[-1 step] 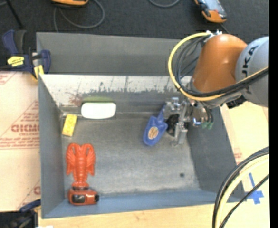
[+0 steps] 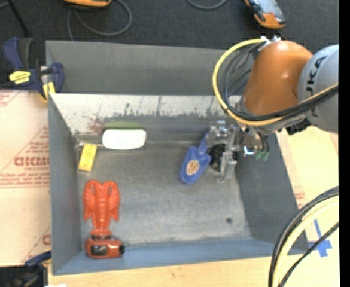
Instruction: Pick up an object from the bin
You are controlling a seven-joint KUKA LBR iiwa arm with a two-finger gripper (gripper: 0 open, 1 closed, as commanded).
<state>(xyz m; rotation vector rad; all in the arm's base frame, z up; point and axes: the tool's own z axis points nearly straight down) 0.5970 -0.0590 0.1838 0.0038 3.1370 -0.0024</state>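
Observation:
My gripper [image 2: 225,160] hangs in the right half of the bin, close to the right wall. A blue oval thing with a round orange label [image 2: 193,165] lies tilted right against the gripper's left side, its upper end reaching up to the gripper's body. Whether it sits in the grip or only leans beside it cannot be told.
Along the back wall lies a white oval thing [image 2: 124,139] with a green edge behind it. A small yellow block [image 2: 87,158] sits at the left wall. A red toy lobster [image 2: 101,203] and a small orange-and-black tape measure [image 2: 105,247] occupy the front left corner.

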